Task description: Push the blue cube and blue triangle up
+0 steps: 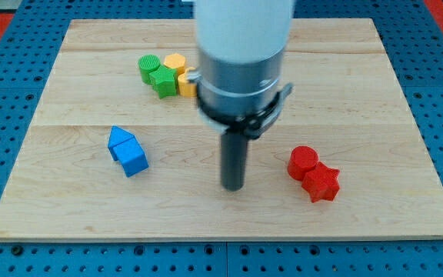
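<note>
- No fingers on this rig, so nothing to spread or pinch. You've just got my tip (232, 187), a plain dark rod end sitting on the board (360, 77) near the middle, touching nothing.
- The blue cube (133, 159) and blue triangle (118, 139) are well off to the view's left of my tip, snug against each other, triangle toward the view's top-left of the cube.
- They look like small, light, hard blocks on smooth wood, so I'd guess they slide easily and spin if you hit them off-centre.
- You can't grab anything; come in under the cube from the view's bottom and push square on, so it shoves the triangle along.
- Red blocks (314, 173) sit to the view's right, green (156, 74) and yellow (179, 73) ones up top.
</note>
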Robot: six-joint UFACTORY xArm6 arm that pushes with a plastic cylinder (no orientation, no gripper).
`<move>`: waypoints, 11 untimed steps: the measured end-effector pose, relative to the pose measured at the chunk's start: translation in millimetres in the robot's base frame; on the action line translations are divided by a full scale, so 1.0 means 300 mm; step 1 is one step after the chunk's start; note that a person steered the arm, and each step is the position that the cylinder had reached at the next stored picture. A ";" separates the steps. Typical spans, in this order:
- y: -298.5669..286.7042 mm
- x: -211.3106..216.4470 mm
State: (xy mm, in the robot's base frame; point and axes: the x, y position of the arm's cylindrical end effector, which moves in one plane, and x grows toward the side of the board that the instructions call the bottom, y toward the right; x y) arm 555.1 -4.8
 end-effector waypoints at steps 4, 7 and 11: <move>-0.336 -0.044; -0.489 -0.219; -0.508 -0.408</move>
